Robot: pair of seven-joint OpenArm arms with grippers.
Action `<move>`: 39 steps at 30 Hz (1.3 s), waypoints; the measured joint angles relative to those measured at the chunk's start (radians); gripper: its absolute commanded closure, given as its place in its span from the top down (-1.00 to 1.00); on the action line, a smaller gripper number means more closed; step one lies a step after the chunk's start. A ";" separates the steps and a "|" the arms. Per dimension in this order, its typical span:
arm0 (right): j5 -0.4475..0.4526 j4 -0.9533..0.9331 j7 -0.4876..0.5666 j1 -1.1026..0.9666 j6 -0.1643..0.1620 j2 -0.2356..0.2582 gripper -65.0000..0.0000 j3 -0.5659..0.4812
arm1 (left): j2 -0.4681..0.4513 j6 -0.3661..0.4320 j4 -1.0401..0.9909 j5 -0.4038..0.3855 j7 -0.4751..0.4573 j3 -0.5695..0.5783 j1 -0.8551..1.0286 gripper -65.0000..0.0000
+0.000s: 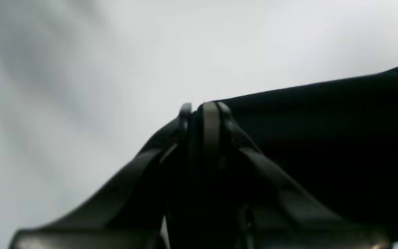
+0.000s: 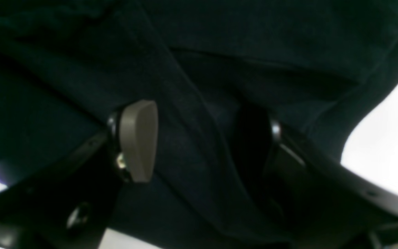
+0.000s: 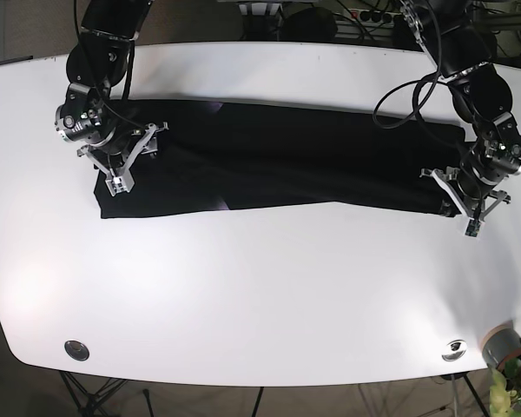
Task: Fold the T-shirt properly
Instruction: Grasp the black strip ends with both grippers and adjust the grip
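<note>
Here we see the black T-shirt [image 3: 278, 156] lying folded into a long band across the white table [image 3: 243, 287], reaching from one arm to the other. Our left gripper [image 1: 202, 109] is pinched tight on the cloth's edge at one end. Our right gripper [image 2: 202, 138] stands part open at the other end, a ridge of shirt between its pads [image 2: 140, 138]

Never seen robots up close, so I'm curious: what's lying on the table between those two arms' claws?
The base view shows the black T-shirt stretched along the white table between them, nothing else.
</note>
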 measured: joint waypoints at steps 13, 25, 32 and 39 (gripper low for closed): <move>0.000 0.000 0.000 0.000 0.000 0.000 0.14 -0.004 | -0.061 -0.001 0.002 0.005 0.002 -0.003 0.088 0.25; -0.006 0.049 -0.010 -0.004 -0.001 0.000 0.14 -0.005 | -0.072 0.002 0.100 -0.130 0.121 -0.084 0.084 0.26; 0.000 0.235 -0.004 -0.019 0.000 -0.026 0.14 -0.006 | -0.039 0.003 0.071 -0.138 0.143 -0.052 0.089 0.25; -0.003 0.230 -0.006 -0.018 0.003 -0.031 0.14 -0.011 | -0.031 0.000 -0.045 -0.142 0.141 -0.024 0.090 0.25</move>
